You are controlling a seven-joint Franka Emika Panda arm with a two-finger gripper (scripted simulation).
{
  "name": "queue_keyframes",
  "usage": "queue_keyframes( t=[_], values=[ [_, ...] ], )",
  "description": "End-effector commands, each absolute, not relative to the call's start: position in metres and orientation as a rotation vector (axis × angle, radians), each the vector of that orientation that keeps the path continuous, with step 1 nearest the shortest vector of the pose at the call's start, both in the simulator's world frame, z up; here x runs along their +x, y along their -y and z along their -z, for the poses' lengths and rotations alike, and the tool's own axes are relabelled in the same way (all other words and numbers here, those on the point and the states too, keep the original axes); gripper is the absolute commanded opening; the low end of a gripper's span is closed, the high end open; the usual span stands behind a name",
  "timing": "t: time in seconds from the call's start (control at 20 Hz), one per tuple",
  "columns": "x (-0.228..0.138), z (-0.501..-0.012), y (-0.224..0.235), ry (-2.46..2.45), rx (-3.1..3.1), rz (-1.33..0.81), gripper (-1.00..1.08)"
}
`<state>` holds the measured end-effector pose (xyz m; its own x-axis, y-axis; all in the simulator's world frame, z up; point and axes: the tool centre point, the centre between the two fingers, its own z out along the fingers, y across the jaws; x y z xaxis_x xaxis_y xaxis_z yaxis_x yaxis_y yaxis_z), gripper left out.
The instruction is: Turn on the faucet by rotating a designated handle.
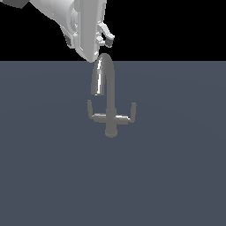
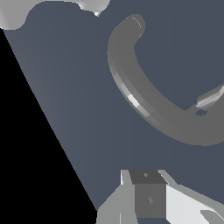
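The gripper (image 1: 105, 39) hung above the tap, touching nothing; neither picture showed both fingertips clearly enough to tell whether the fingers stood apart or together. Just below it rose the arched spout (image 1: 105, 73) of the faucet (image 1: 110, 110), which suggests the arm was held high to clear that arch before dropping to a lever. Further below, well apart from the gripper, the 2 levers branched from the stem. The handle (image 1: 92, 112), the duller 1, lay on the exterior view's left; its twin (image 1: 128, 115) carried a bright streak. The exterior view showed both levers and the stem. The wrist view showed only the spout's curve (image 2: 144, 100), 1 finger (image 2: 148, 194) and a bright lever tip (image 2: 210, 98), not the handle.
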<state>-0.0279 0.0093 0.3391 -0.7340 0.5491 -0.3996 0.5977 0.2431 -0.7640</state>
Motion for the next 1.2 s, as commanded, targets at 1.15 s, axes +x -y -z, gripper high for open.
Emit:
queue_keyframes(
  t=[1.15],
  values=[
    [0.029,-0.231,-0.050,-2.762,-0.005,2.023,-1.00]
  ],
)
